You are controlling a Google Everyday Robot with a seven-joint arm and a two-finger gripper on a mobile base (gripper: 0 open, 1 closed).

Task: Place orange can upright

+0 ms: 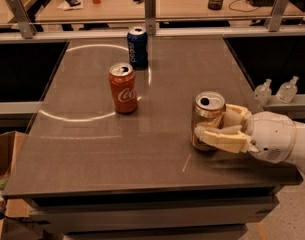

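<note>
High view, perhaps head-mounted, looking down; claw (211, 126) clasps orange can (208, 113) right.
</note>
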